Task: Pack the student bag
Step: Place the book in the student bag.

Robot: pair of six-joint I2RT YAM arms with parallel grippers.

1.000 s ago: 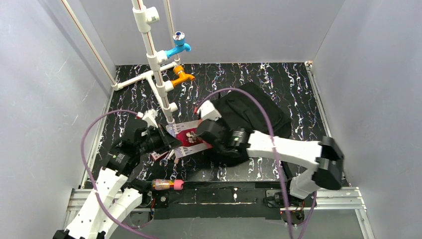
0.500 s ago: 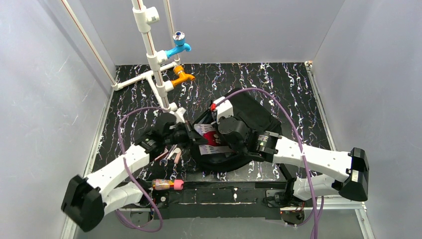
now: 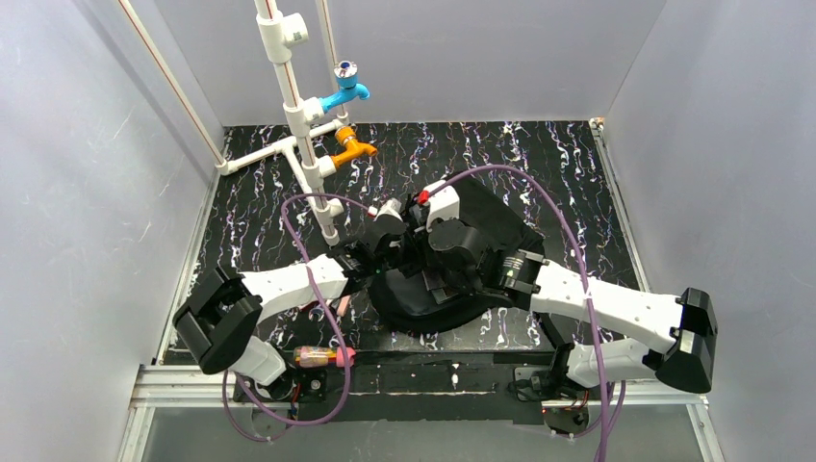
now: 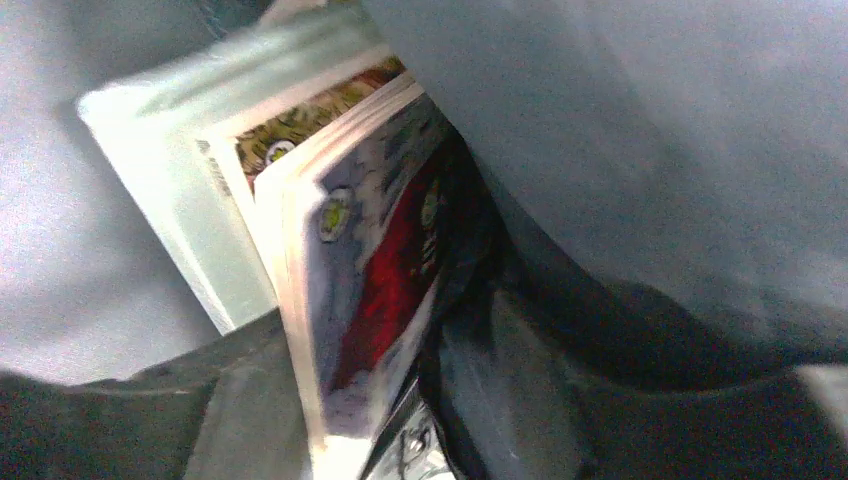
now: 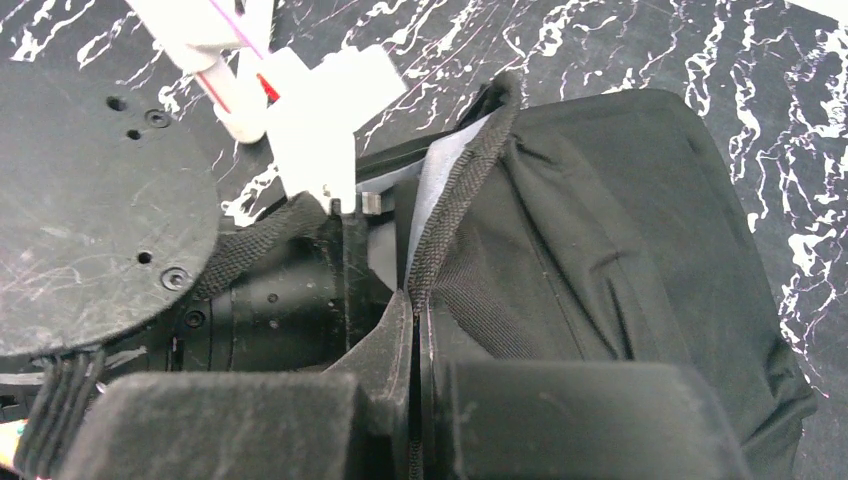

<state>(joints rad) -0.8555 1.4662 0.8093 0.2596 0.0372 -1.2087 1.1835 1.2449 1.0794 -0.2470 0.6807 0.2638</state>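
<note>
Bag [image 3: 481,252] lies mid-table on the black marbled mat [image 3: 250,192], right of the white pipe rack [image 3: 306,144]. Right gripper [image 5: 415,330] is clamped shut on the bag's webbing-edged opening rim, holding the mouth up. Left gripper [image 3: 385,241] is reaching in at the mouth from the left; its wrist view looks inside the bag at a book [image 4: 370,260] (red and white printed cover, a second paler item stacked behind it) standing tilted against the grey lining. No finger is on the book in that view, and the left jaws show along the bottom of it, standing apart with the book between them.

Step in hand, as I judge it: getting the book seated in the main pocket. To do it well: keep the right pinch steady and lifted so the mouth doesn't collapse on the left arm, make sure the book rests fully inside before letting go, then draw the left arm straight back along its entry line so it doesn't snag the rim or drag the book out.

Hard to see: from the top view both wrists cover the bag mouth, so the book is hidden there. Small pink and white items [image 3: 332,306] lie on the mat under the left arm, too small to name. A pink-yellow tube [image 3: 322,358] sits at the near edge.
</note>
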